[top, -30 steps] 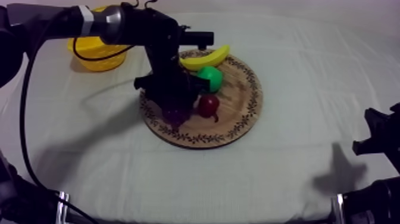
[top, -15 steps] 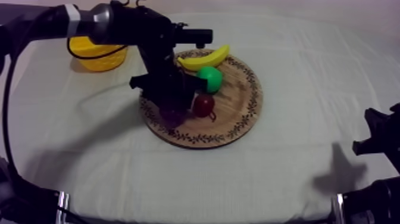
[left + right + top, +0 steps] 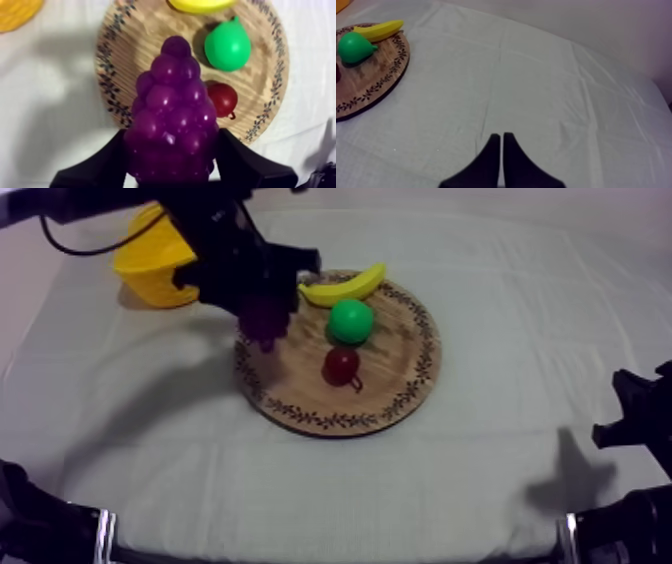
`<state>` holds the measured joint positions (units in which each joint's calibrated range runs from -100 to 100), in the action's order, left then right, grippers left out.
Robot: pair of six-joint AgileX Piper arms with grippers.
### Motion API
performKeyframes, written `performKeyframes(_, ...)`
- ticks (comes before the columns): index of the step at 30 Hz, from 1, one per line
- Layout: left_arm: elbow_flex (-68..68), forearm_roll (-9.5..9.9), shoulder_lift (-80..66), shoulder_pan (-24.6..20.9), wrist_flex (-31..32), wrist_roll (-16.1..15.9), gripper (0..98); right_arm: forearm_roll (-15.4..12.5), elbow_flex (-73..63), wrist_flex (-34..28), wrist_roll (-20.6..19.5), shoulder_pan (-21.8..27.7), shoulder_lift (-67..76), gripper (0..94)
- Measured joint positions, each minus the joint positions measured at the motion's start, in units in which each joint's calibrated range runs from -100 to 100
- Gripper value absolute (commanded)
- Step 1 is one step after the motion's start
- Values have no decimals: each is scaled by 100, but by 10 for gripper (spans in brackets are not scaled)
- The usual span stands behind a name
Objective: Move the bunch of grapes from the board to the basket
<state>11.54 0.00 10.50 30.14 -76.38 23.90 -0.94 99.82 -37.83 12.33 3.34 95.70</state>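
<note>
Right wrist view showed our right jaws pressed together on nothing, parked well apart from the wooden board [image 3: 371, 82], leaving it free for the other arm. Over the board's rim our left jaws clamped the bunch of grapes [image 3: 172, 125], held high, we judged, to clear the yellow basket [image 3: 150, 273] beyond the board.

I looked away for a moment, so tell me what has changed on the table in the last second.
The left gripper, shut on the bunch of grapes, has lifted it off the wooden board and carried it toward the yellow basket, reaching the board's left rim. The banana, pear and small red fruit stayed on the board; the right gripper stayed shut.
</note>
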Motion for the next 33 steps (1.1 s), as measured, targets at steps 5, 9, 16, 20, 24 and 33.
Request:
performKeyframes(5, 259, 54, -641, -273, -92, -71, 295, 0, 0, 0, 1, 0, 0, 3)
performKeyframes(9, 557, 85, -1064, -588, -104, -177, 297, 0, 0, 0, 1, 0, 0, 3)
performKeyframes(16, 912, 133, -1449, -1153, -68, -392, 295, 0, 0, 0, 4, 0, 0, 3)
performKeyframes(20, 782, 180, -1462, -1508, -17, -569, 292, 0, 0, 0, 4, 0, 0, 3)
performKeyframes(24, 462, 257, -1316, -1774, 3, -753, 294, 0, 0, 0, 4, 0, 0, 3)
performKeyframes(33, -665, 322, -586, -2309, 13, -1077, 302, 0, 0, 0, 4, 0, 0, 3)
